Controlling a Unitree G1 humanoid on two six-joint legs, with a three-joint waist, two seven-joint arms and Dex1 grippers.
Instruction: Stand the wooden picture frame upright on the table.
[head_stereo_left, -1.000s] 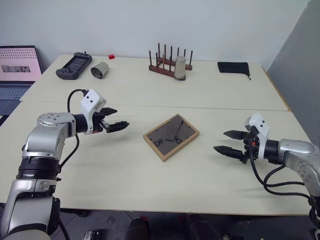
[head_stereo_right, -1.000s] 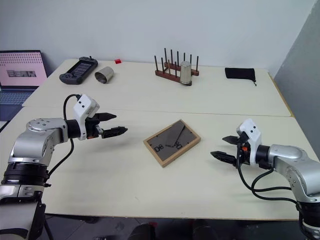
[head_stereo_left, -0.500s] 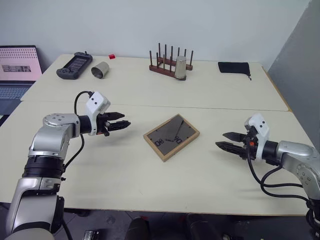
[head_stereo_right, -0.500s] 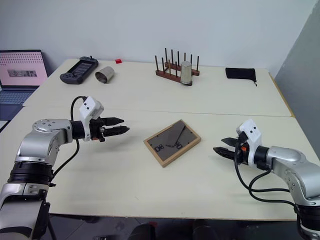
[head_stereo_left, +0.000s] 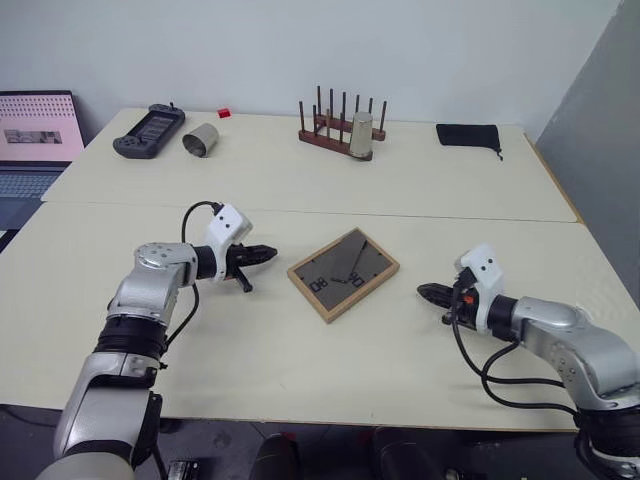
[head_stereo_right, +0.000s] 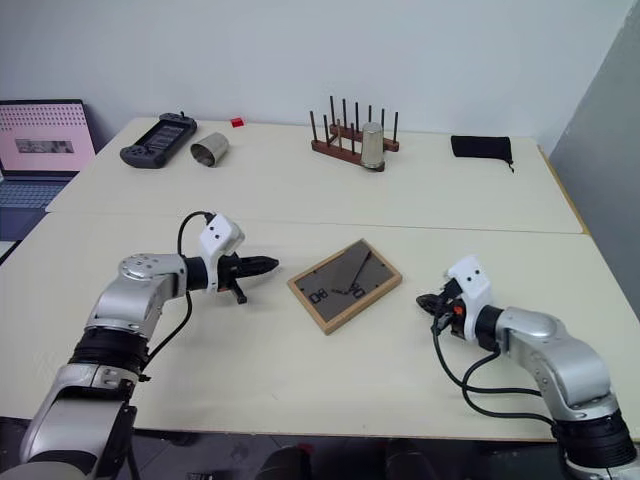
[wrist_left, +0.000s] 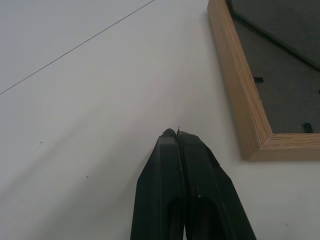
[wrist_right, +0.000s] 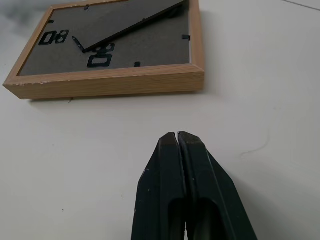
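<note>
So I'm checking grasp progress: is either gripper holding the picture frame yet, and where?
Nothing is held. The left gripper and right gripper are both shut on nothing, each short of the wooden picture frame, which lies back-up on the table.

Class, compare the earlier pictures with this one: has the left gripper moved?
Yes. The left gripper, now shut, has come lower and closer to the wooden picture frame, which lies back-up in the same spot on the table.

picture frame (head_stereo_left: 343, 273) face down on table (head_stereo_left: 300, 180) (back up), closed left claw (head_stereo_left: 268, 255) beside it
</note>
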